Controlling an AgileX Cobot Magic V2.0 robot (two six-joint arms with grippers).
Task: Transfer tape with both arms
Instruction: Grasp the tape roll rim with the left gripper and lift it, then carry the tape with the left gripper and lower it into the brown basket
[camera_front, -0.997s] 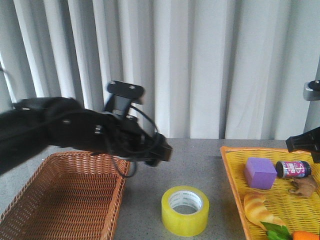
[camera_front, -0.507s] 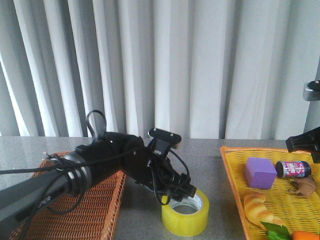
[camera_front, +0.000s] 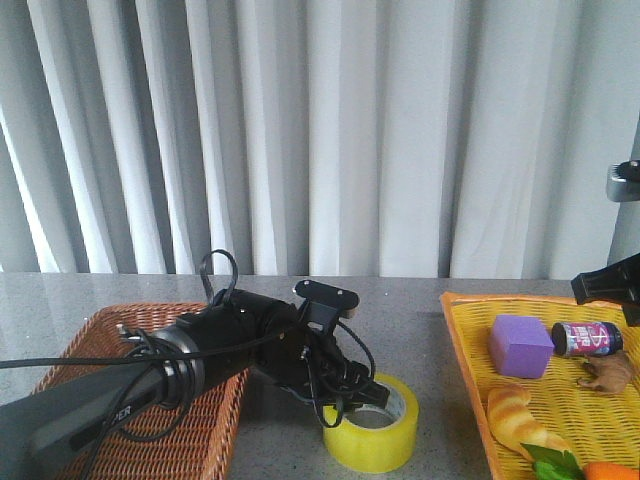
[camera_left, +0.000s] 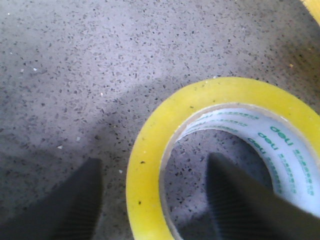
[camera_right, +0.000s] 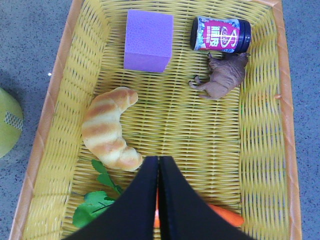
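The tape (camera_front: 372, 440) is a yellow roll with a white printed core, lying flat on the grey table between the two baskets. My left arm (camera_front: 230, 345) reaches down to it from the left. In the left wrist view the left gripper (camera_left: 154, 162) is open and straddles the near wall of the tape (camera_left: 220, 90): one of its fingers (camera_left: 75, 205) stands outside the roll, the other inside the core. My right gripper (camera_right: 158, 160) is shut and empty, hovering over the yellow basket (camera_right: 260, 150). Only an edge of the tape (camera_right: 7, 122) shows in that view.
A brown wicker basket (camera_front: 130, 400) stands at the left under my left arm. The yellow basket (camera_front: 462, 340) at the right holds a purple block (camera_front: 520, 345), a small can (camera_front: 587, 338), a toy animal (camera_front: 607, 375), a croissant (camera_front: 515, 415) and a carrot (camera_right: 227, 217). Curtains hang behind.
My left arm has swung down and to the right from above the brown basket to the tape, and its fingers now straddle the roll's wall. The right arm has not moved.
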